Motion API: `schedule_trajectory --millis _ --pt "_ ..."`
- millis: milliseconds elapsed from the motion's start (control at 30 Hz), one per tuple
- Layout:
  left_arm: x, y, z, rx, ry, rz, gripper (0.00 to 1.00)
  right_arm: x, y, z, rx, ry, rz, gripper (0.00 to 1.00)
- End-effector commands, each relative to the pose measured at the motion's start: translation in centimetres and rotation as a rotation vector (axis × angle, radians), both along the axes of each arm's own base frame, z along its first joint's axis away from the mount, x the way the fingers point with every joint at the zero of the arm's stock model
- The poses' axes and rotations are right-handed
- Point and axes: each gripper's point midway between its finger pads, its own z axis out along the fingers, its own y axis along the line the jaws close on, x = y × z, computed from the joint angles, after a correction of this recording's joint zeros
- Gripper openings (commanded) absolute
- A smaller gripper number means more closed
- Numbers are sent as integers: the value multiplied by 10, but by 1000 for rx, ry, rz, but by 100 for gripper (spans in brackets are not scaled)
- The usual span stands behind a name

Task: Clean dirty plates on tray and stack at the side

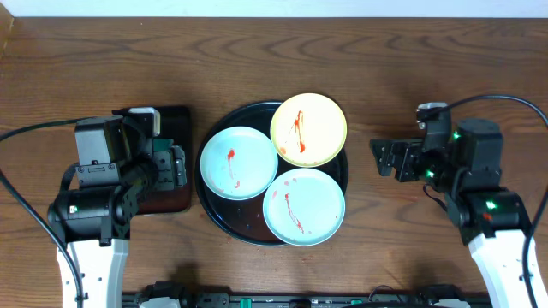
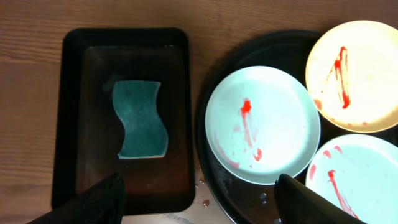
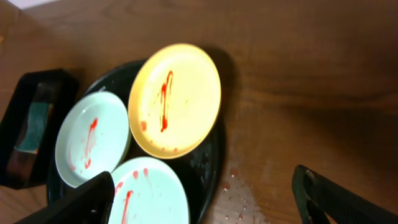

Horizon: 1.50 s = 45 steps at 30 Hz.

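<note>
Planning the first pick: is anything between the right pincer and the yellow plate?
Nothing visible is: only brown wooden table separates the right pincer from the sauce-streaked round yellow plate on the round black tray.

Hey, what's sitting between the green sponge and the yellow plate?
A red-streaked mint plate, on the round black tray, lies between the sponge and the yellow plate; the left wrist view shows it.

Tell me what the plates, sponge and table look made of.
Plates: smooth with a soft sheen, probably glazed ceramic or melamine. Sponge: matte teal scouring foam, fuzzy surface. Table: dark wood or veneer, grain visible.
</note>
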Motion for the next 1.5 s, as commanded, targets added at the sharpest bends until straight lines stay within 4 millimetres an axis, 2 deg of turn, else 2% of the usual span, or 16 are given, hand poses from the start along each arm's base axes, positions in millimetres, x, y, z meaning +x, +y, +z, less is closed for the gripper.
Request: schedule_trajectory --millis 0,167,267,333,500,667,833,967,1200,1300,1467 --pt "2 -9 11 -32 -30 -37 77 5 8 -2 36 39 24 86" --pt "5 -8 11 -39 -34 -24 77 10 14 -11 42 94 26 82" --pt "10 -8 11 -62 -17 8 77 14 27 -11 44 135 38 80" --pt "13 0 11 -46 10 53 77 18 38 -10 39 151 53 79" --pt "18 22 16 49 113 132 77 30 88 -13 26 206 108 74" --pt "33 32 20 92 168 158 77 39 138 -32 16 290 128 66" --pt "48 40 8 109 207 178 77 47 179 -63 -32 358 101 59" --pt "52 49 -7 111 259 203 77 43 204 -94 -43 417 88 52" --pt "54 56 -15 97 284 239 77 33 218 -141 -92 500 56 43" --pt "54 56 -15 97 284 239 77 31 220 -156 -108 523 48 38" --pt "56 56 -14 98 276 240 77 30 224 -169 -117 535 51 31"
